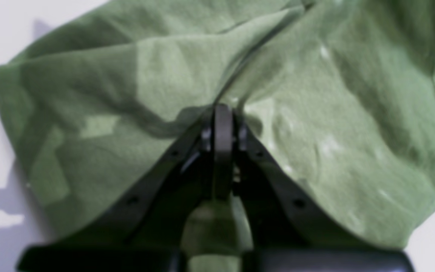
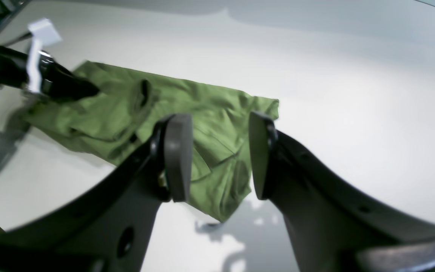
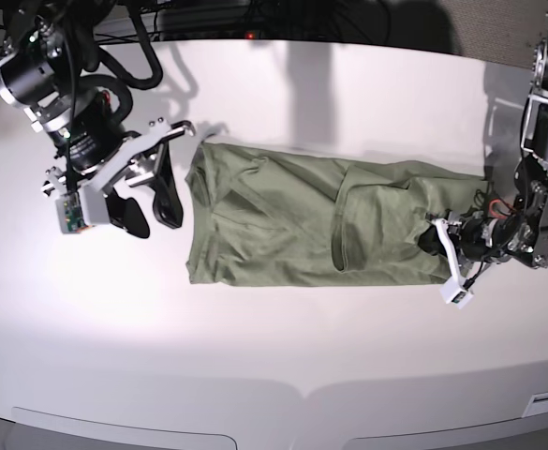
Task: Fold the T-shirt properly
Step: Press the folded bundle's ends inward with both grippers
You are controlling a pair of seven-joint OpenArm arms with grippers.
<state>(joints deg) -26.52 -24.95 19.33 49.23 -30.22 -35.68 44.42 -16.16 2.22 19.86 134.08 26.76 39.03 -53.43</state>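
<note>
The sage-green T-shirt (image 3: 302,225) lies lengthwise on the white table (image 3: 274,347), partly folded, with wrinkles and a fold ridge near its middle. My left gripper (image 3: 432,239) is at the shirt's right end in the base view. In the left wrist view its jaws are pressed together (image 1: 223,113) with green cloth (image 1: 315,113) bunched around and between them. My right gripper (image 3: 152,216) hovers just left of the shirt's left edge. Its fingers (image 2: 178,158) stand wide apart and empty, and the shirt (image 2: 210,124) shows beyond them.
Dark cables and equipment (image 3: 255,19) line the table's far edge. The left arm's base (image 3: 547,131) stands at the right edge and the right arm's body (image 3: 58,84) at the far left. Bare table lies in front of the shirt.
</note>
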